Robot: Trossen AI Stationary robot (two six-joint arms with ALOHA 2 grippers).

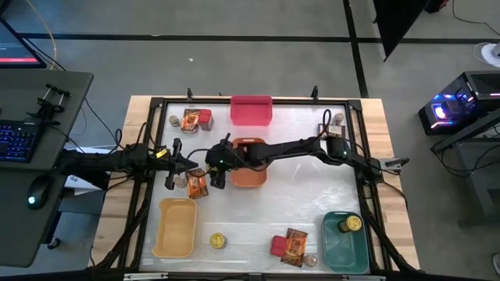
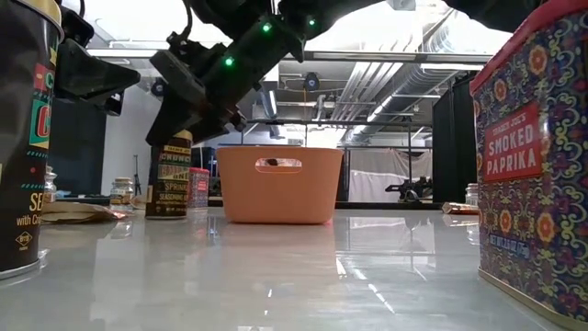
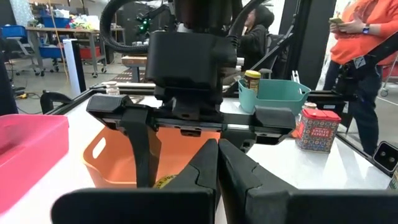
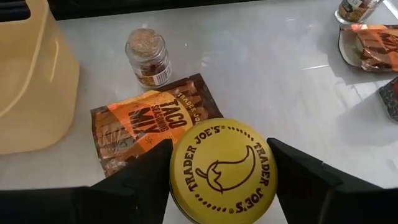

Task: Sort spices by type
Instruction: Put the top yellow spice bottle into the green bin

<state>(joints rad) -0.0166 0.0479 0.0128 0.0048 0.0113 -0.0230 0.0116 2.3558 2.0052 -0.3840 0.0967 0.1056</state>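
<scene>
My right gripper (image 1: pixel 218 178) reaches across the orange bin (image 1: pixel 248 173) and points down over a round yellow-topped tin (image 4: pixel 224 168); it is shut on the tin. In the low view the tin (image 2: pixel 170 179) stands beside the orange bin (image 2: pixel 279 184), under the gripper (image 2: pixel 197 101). Under and beside the tin lie an orange-brown taco packet (image 4: pixel 146 124) and a tiny jar (image 4: pixel 148 57). My left gripper (image 3: pixel 217 152) is shut and empty, left of the tin (image 1: pixel 190 161). Another tin (image 1: pixel 349 224) stands in the teal bin (image 1: pixel 344 248). My right gripper pinches the yellow-topped tin between its two fingers (image 4: pixel 146 177), which come from above onto opposite sides of the lid's rim (image 4: pixel 177 171). The tin is upright. In the low view its base (image 2: pixel 168 211) looks level with the table; whether it is lifted clear I cannot tell.
Pink bin (image 1: pixel 251 110) at the far edge, yellow bin (image 1: pixel 175 226) near left. A jar, packet and red box (image 1: pixel 205 119) sit far left; a tin (image 1: pixel 217 241), red box and packet (image 1: pixel 294 246) and jar along the near edge. People stand beyond the table.
</scene>
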